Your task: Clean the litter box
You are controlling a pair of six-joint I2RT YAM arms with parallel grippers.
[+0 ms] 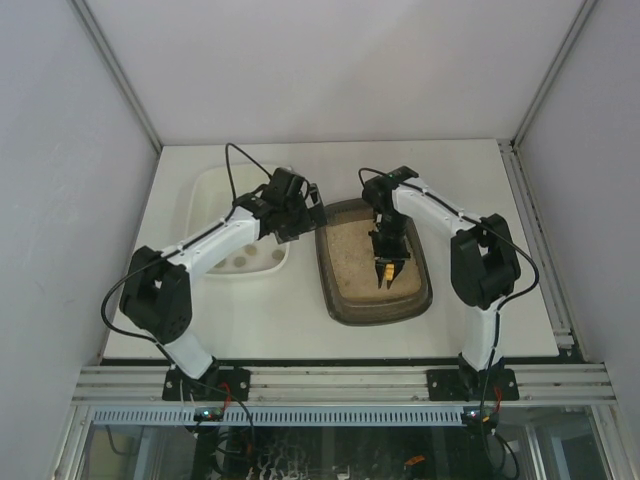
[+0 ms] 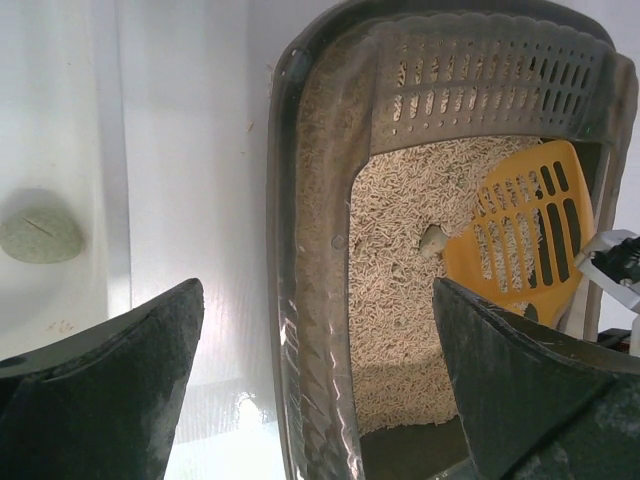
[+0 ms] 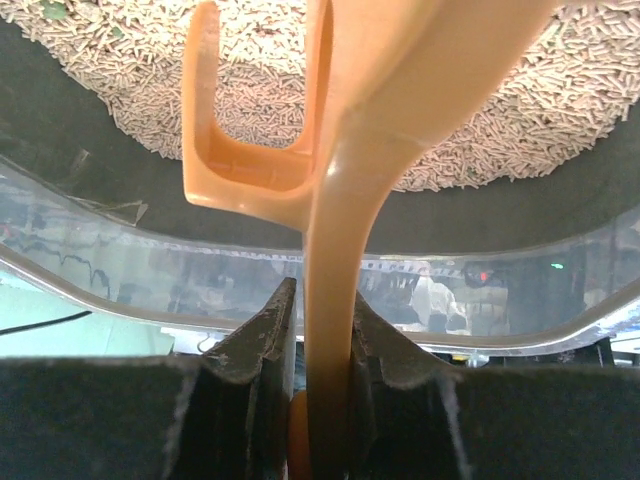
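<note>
While the right gripper (image 3: 322,300) clamps the yellow scoop (image 2: 520,235) inside the litter box (image 1: 378,316) mid-table, the left gripper (image 2: 318,290) gapes empty over its left rim. Scooping seems to be in hand; next, the scoop should slide under the grey clump (image 2: 432,240) and lift.

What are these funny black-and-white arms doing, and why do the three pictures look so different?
They are two robot arms bolted to a table. One picture looks down from above; the other two come from small cameras on each wrist. On the table sit a dark litter box full of pale litter and a white tray beside it. The right gripper is shut on a yellow scoop whose slotted end is over the litter. The left gripper is wide open, holding nothing, near the box's edge.
</note>
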